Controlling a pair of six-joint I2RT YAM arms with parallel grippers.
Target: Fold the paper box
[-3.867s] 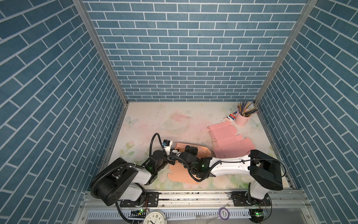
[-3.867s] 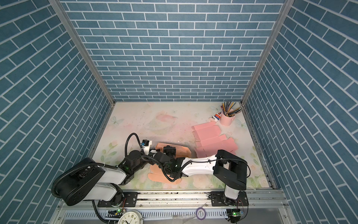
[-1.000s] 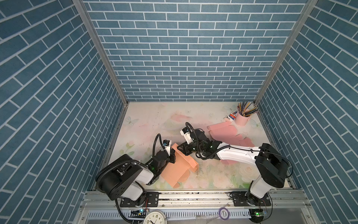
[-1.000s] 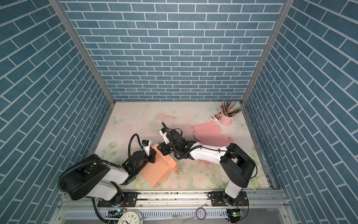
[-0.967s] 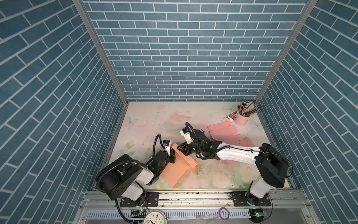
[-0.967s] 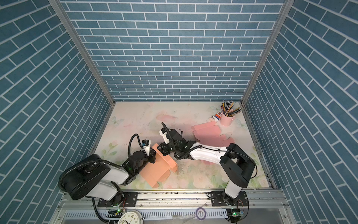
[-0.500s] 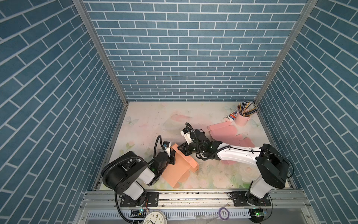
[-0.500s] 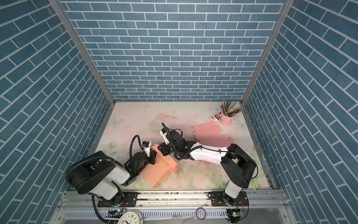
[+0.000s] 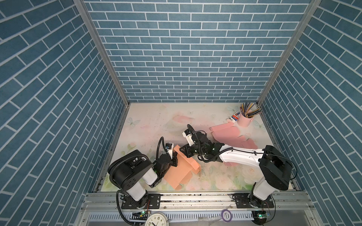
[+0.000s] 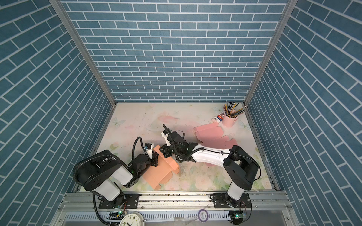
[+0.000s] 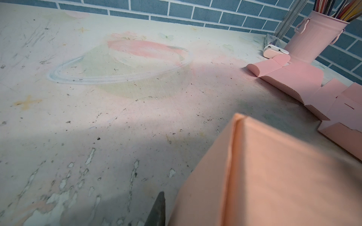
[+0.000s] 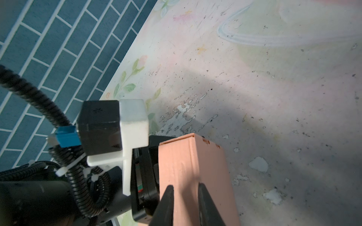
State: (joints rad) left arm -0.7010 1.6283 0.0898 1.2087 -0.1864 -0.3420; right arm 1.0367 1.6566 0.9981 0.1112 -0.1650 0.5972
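The orange paper box (image 9: pixel 181 170) (image 10: pixel 159 172) lies part-folded at the front left of the table, with one panel raised. My left gripper (image 9: pixel 175 157) (image 10: pixel 154 154) is part open at the box's left edge. In the left wrist view one dark finger (image 11: pixel 159 209) shows beside the box wall (image 11: pixel 274 176), and the other is hidden behind it. My right gripper (image 9: pixel 182 153) (image 10: pixel 162 150) reaches across from the right. Its fingers (image 12: pixel 185 188) pinch the raised panel (image 12: pixel 192 166).
Flat pink box blanks (image 9: pixel 233 137) (image 11: pixel 293 82) lie at the right rear, partly under the right arm. A pink pencil cup (image 9: pixel 244 120) and a small white item (image 9: pixel 233 118) stand in the back right corner. Blue brick walls close three sides.
About four seconds ago the box lay flatter and nearer the front; it now stands raised, with the right gripper turned. Over the last second only the left arm's body has shifted slightly.
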